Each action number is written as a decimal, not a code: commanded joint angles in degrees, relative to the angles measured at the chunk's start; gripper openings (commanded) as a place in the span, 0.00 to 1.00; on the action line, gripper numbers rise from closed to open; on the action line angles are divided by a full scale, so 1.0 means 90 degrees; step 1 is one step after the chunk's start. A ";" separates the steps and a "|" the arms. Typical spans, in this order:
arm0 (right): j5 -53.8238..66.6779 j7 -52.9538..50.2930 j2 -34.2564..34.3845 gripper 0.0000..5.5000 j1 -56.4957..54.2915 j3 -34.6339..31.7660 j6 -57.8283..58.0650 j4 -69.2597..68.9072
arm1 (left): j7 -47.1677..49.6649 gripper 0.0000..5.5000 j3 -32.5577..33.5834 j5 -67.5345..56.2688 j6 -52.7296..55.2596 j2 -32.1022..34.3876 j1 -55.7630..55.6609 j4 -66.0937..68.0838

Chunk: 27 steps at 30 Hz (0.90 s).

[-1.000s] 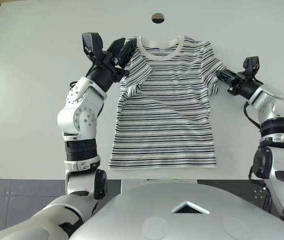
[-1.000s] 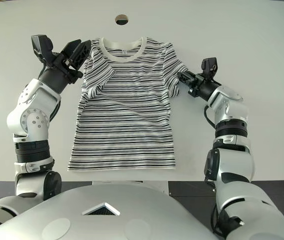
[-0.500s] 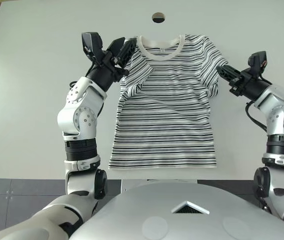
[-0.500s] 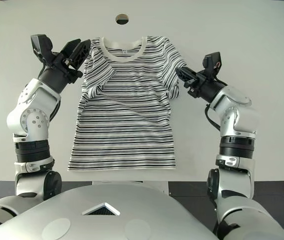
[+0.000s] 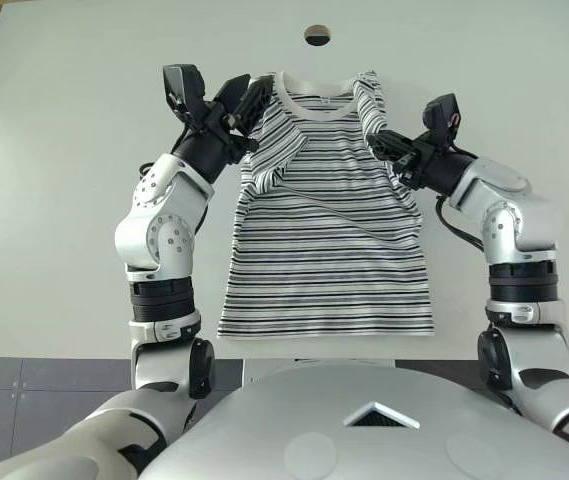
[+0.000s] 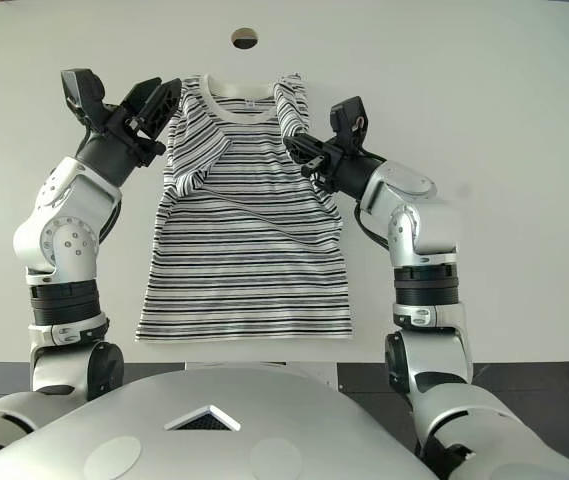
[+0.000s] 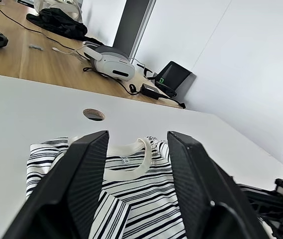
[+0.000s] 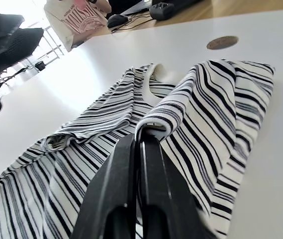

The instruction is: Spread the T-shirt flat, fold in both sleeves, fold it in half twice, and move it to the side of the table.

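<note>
While right gripper (image 5: 379, 142) jaws pinch right sleeve (image 5: 371, 100) hem, held over chest, striped T-shirt (image 5: 329, 250) lies on counter (image 5: 64, 150), collar far. Left gripper (image 5: 249, 100) jaws apart, above folded-in left sleeve (image 5: 272, 150). Fabric judged light, limp, slidey; take hem edges, shoulder seams.

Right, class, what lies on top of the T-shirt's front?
Both sleeves are folded over the T-shirt: the left sleeve loose, the right sleeve pinched by the right gripper. Fabric under those folds is covered.
</note>
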 commanded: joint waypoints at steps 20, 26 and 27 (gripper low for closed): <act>0.1222 0.0973 -0.0638 0.21 0.0604 -0.0677 0.0218 -0.1882 | -0.0398 0.40 0.0047 0.0063 -0.0359 0.0269 0.0514 -0.0661; 0.0095 0.3197 -0.1938 0.21 0.2279 -0.1348 -0.4155 -0.1870 | -0.1811 0.40 0.0077 0.2199 -0.3640 0.2027 0.2394 -0.1589; -0.0211 0.4022 -0.2398 0.21 0.2805 -0.1250 -0.5202 -0.1366 | -0.2196 0.40 0.0092 0.2808 -0.4999 0.2535 0.2912 -0.1408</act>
